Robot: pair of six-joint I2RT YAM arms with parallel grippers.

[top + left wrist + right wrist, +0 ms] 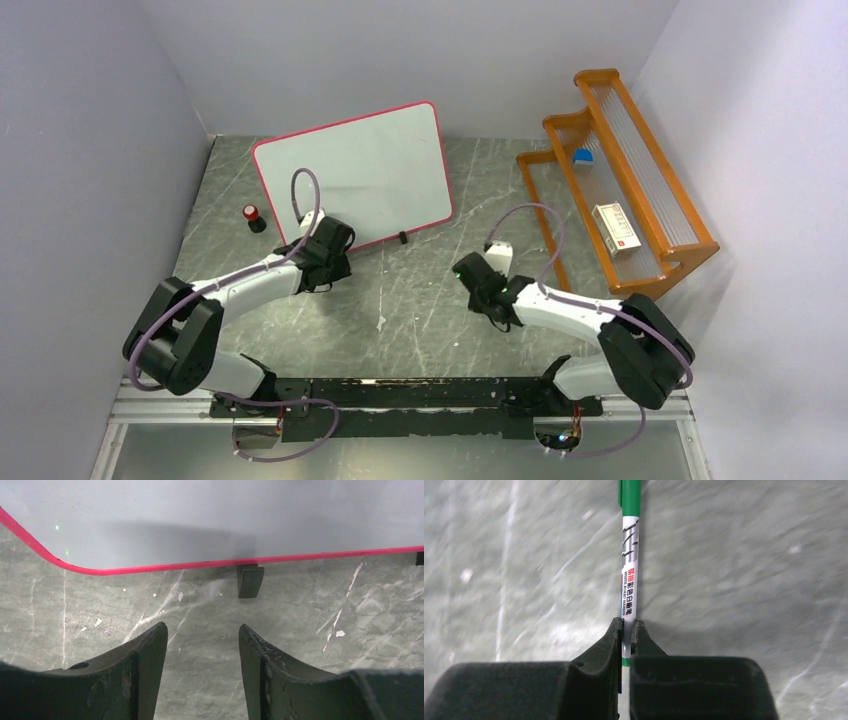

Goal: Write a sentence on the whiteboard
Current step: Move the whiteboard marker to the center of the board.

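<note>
Pale grey walls closed in a dark, marbled stone surface [420, 300] in the top view. At its far side stood a large rectangular whiteboard [350, 170] with rounded corners and a thin pink-red frame, leaning back on small black feet. No writing showed on it. The left tool [335, 235] sat just beside the whiteboard's near edge, and the right tool [480, 290] hung over bare stone, well apart from the board. A small black cylinder with a red top [251, 215] stood by the board's left corner. An orange wooden rack [620, 200] on the right carried a blue block [583, 157] and a white box [616, 227].

From the left wrist, the left tool [202, 640] was released, its jaws spread with only the surface [300, 630] between them. The whiteboard [200, 520] filled the top of the view, one black foot [249, 580] resting just ahead.

From the right wrist, the right tool [627, 625] was clenched on a slim green-ended marker with a white printed barrel [629, 580], gripped near one end. Whether the far end was capped could not be told.

The board looked light and stiff, so pen pressure would likely slide or tip it; bracing the lower frame near a foot seemed the safest hold. The smooth marker barrel might twist in so narrow a pinch.
</note>
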